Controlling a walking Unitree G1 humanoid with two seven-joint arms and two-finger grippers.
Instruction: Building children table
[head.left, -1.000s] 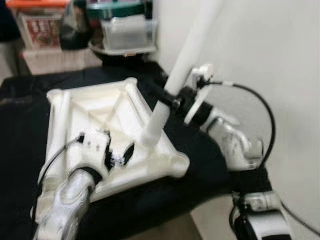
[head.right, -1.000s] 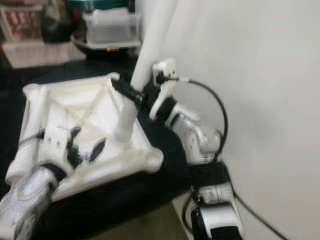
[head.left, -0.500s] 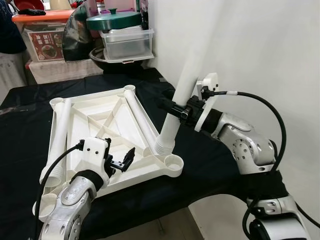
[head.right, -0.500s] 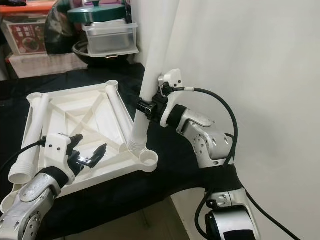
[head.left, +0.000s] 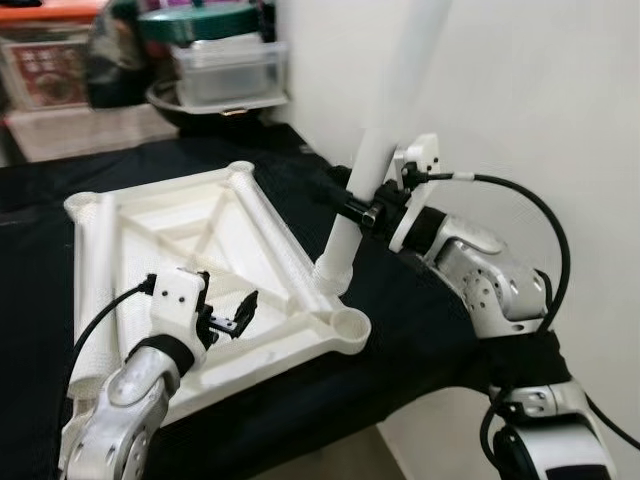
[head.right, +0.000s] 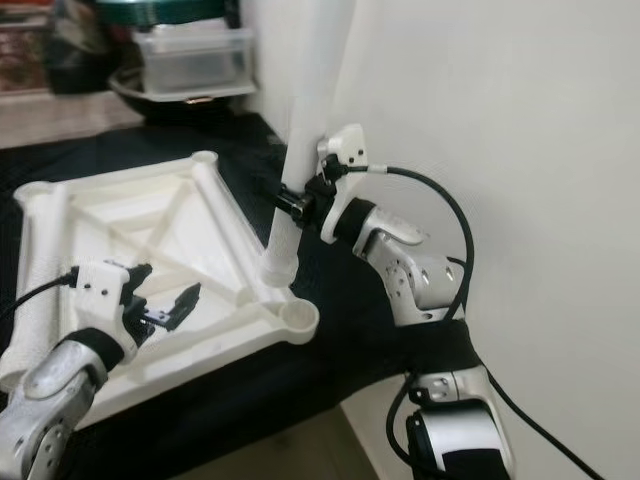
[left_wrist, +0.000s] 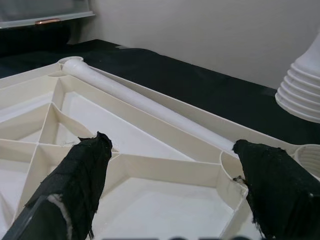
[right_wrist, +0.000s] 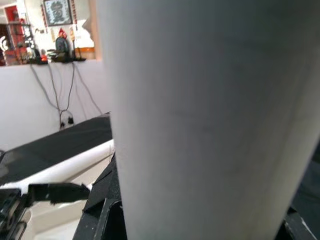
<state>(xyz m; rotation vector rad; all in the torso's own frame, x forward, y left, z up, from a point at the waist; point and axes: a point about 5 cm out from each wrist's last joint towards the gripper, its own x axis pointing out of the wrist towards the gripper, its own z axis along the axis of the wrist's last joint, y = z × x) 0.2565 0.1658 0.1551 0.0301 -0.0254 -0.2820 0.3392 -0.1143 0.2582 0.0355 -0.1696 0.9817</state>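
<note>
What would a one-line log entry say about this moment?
right gripper: shut on table leg, threaded end just above tabletop | corner socket: unfilled | left gripper: open over tabletop

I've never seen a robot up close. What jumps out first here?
The right gripper clamps a long white table leg, tilted, its ribbed lower end just above the upturned white tabletop on the black-covered table. The left gripper hovers open over the tabletop's near edge, beside the corner socket.

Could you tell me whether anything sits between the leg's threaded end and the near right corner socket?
Nothing visible does. The right gripper holds the leg tilted, its threaded end just beside the open corner socket of the tabletop.
</note>
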